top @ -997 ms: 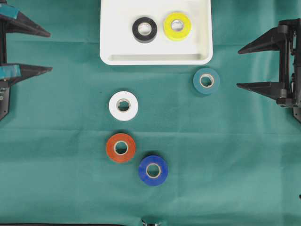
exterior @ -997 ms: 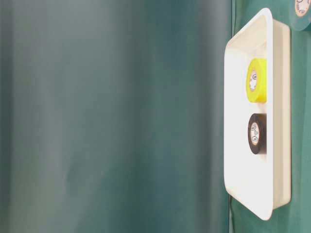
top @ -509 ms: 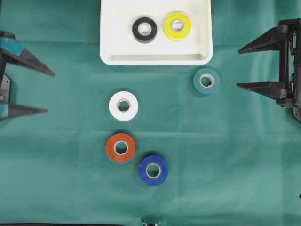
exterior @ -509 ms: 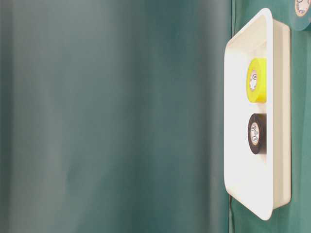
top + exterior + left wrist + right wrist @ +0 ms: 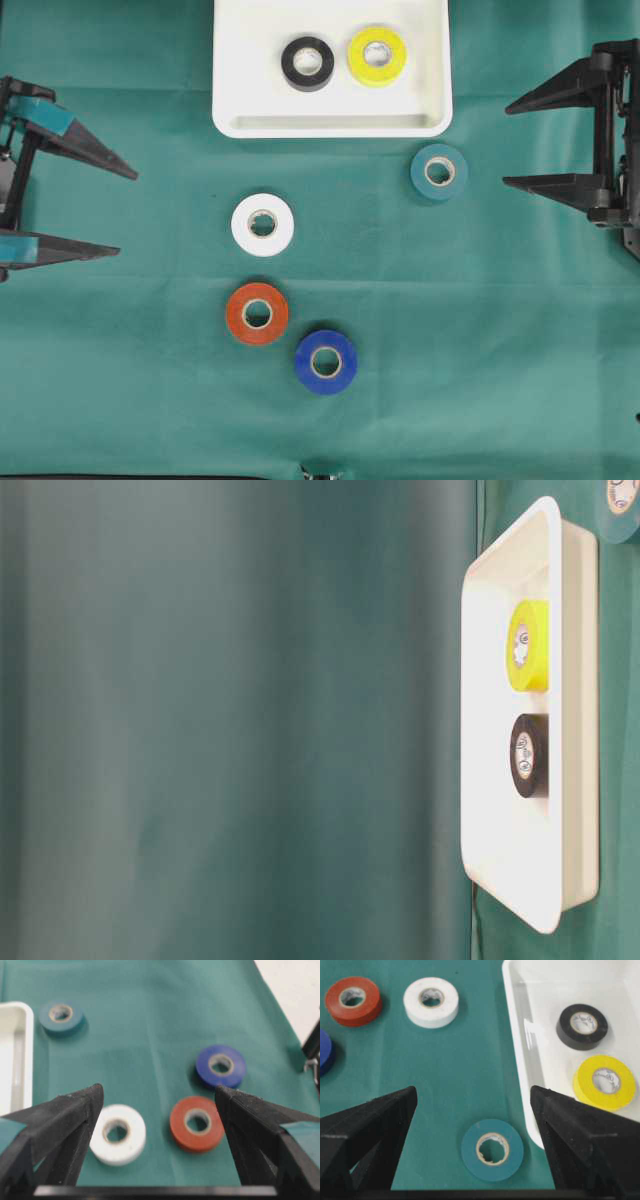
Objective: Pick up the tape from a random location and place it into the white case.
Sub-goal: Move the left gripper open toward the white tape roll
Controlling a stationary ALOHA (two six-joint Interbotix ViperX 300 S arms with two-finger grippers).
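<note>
The white case (image 5: 235, 100) sits at the top middle and holds a black roll (image 5: 308, 63) and a yellow roll (image 5: 377, 55). On the green cloth lie a white roll (image 5: 263, 224), an orange roll (image 5: 257, 313), a blue roll (image 5: 326, 361) and a teal roll (image 5: 439, 172). My left gripper (image 5: 127, 211) is open and empty at the left edge, facing the white roll (image 5: 118, 1134) and the orange roll (image 5: 197, 1123). My right gripper (image 5: 506, 143) is open and empty at the right edge, with the teal roll (image 5: 492, 1149) just ahead of it.
The table-level view shows the case (image 5: 575, 730) side on with the yellow roll (image 5: 528, 646) and black roll (image 5: 529, 755) inside. The cloth's near edge runs along the bottom of the overhead view.
My left gripper has swung down and inward toward the white and orange rolls. The right gripper and all the rolls have not moved.
</note>
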